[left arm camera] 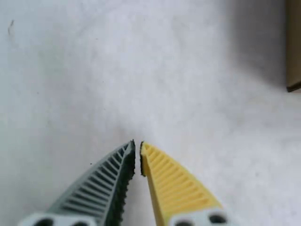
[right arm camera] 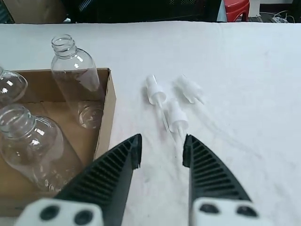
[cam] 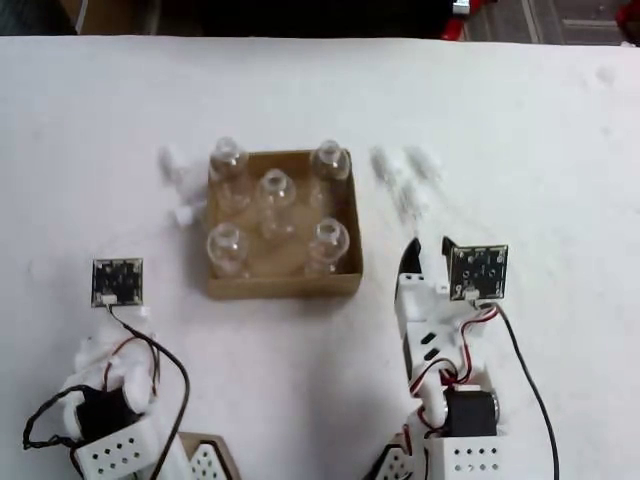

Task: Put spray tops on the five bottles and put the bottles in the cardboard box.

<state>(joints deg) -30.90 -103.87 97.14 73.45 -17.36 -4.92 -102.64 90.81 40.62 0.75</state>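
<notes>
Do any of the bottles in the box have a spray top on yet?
No, all five bottles show bare open necks.

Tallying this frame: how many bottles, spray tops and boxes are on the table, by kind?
clear bottles: 5, all uncapped, standing in the box
white spray tops: 5, with 3 lying right of the box and 2, blurred, left of it
cardboard box: 1
Total: 11

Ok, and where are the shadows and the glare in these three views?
High view: the white table is very bright, so the spray tops almost vanish on it. Left wrist view: a soft shadow lies on the table beside the cardboard box. Right wrist view: white glints sit on the clear bottles.
</notes>
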